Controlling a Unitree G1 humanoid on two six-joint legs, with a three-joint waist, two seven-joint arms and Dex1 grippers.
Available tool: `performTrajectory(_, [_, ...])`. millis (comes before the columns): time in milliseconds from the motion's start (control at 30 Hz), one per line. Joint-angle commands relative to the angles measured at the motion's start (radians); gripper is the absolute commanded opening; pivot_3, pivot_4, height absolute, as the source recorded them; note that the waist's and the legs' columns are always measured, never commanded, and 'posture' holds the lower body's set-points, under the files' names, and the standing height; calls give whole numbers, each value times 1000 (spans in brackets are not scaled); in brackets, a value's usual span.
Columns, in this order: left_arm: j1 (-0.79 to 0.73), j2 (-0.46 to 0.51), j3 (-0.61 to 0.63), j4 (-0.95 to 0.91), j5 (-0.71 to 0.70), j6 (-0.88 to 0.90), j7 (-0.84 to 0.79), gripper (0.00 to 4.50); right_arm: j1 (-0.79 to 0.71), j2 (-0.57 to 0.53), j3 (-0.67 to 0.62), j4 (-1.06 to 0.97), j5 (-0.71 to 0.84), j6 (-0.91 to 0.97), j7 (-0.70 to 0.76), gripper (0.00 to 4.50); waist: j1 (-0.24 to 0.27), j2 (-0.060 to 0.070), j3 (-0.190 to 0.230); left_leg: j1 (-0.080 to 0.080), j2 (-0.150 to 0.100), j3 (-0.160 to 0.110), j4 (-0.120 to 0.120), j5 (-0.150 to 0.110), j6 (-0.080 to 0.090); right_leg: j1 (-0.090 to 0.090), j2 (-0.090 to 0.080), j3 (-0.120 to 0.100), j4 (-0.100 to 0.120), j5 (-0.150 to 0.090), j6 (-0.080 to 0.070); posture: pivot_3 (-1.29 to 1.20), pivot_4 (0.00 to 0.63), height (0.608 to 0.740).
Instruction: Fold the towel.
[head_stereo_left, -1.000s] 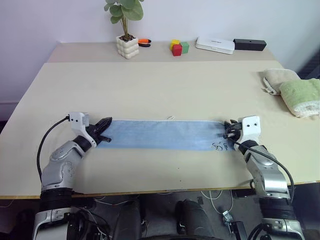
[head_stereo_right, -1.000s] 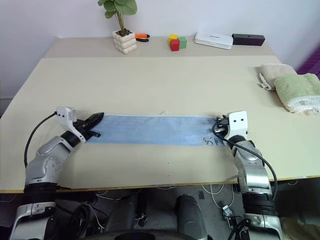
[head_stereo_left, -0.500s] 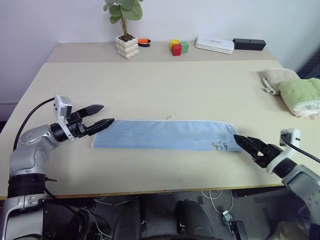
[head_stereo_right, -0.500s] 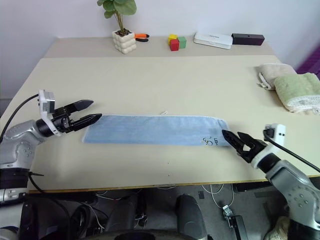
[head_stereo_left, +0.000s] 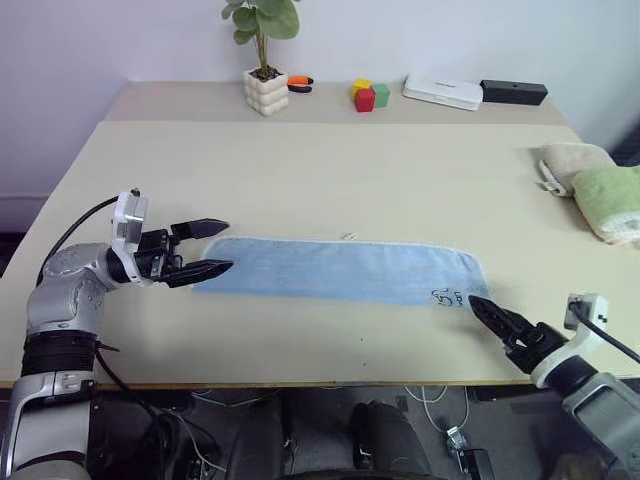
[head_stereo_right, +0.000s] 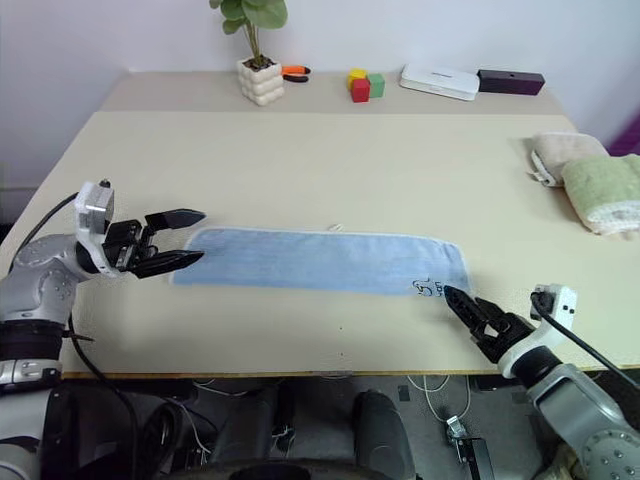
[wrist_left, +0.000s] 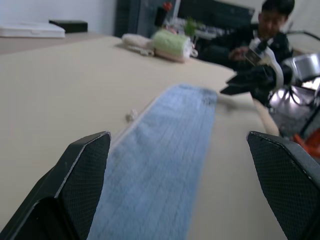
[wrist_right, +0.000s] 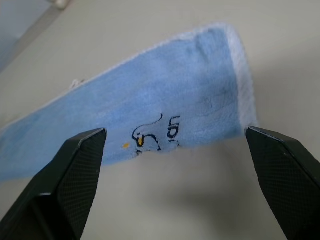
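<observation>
The towel (head_stereo_left: 335, 268) lies flat as a long light blue strip across the table's near half. A dark embroidered mark (wrist_right: 150, 136) sits near its right end and a small white loop tag (head_stereo_left: 350, 236) on its far edge. My left gripper (head_stereo_left: 228, 246) hovers open just off the strip's left end, pointing along it, with nothing between its fingers (wrist_left: 85, 170). My right gripper (head_stereo_left: 478, 306) stands open near the table's front edge, just short of the right end, its fingers (wrist_right: 75, 165) spread wide and empty.
A folded beige towel (head_stereo_left: 568, 160) and a folded green towel (head_stereo_left: 612, 198) lie at the right edge. Along the back stand a potted plant (head_stereo_left: 265, 85), coloured blocks (head_stereo_left: 366, 95), a white box (head_stereo_left: 442, 92) and a black box (head_stereo_left: 513, 92). A person (wrist_left: 267, 22) sits beyond the table.
Both grippers have opened and let go of the towel's ends. The left one rose and turned to point along the strip. The right one drew back toward the front edge.
</observation>
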Motion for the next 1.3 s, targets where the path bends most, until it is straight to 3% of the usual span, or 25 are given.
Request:
performTrajectory(33, [-10, 29, -15, 22, 42, -100, -39, 4465, 4, 21, 6, 12, 32, -17, -61, 4500, 3, 0, 0, 0, 0, -1, 0, 0, 0, 0, 0, 0, 0, 0, 0, 0, 150, 735])
performTrajectory(433, [20, 11, 0, -29, 35, -110, 6, 4465, -97, 59, 89, 90, 22, -58, -175, 4500, -14, -1, -1, 3, 0, -6, 2, 0, -1, 5, 0, 0, 0, -1, -1, 0, 150, 735])
performTrajectory(533, [23, 12, 5, -39, 30, -107, 17, 4500, -138, 72, 116, 114, 14, -65, -190, 3705, -23, -2, -2, 3, 0, -6, 3, 0, -1, 5, 0, 0, 0, -1, -1, 0, 150, 735])
performTrajectory(767, [33, 18, 13, -56, 26, -105, 41, 4500, -206, 65, 137, 169, -22, -92, -198, 11, -36, -2, -2, 3, 0, -6, 2, 0, -1, 5, 0, 0, 0, 0, -1, 0, 150, 735])
performTrajectory(1033, [45, 1, 18, -74, 28, -126, 75, 4500, -336, -11, 137, 249, -141, -129, -173, 11, -33, -1, -1, 3, -1, -5, 3, 0, -1, 5, 0, 0, 0, 0, -1, 0, 150, 735])
performTrajectory(1200, [46, -5, 23, -77, 29, -141, 93, 4500, -383, -92, 172, 273, -261, -161, -92, 11, -33, 0, -1, 2, -1, -5, 2, 0, -1, 4, 0, 0, 0, 1, 2, 0, 150, 735])
performTrajectory(1300, [54, 1, 31, -79, 25, -143, 98, 4500, -361, -189, 276, 191, -382, -195, 48, 11, -34, 1, 0, 2, -1, -4, 2, 0, -1, 4, 0, 1, 0, 1, 2, 0, 150, 735])
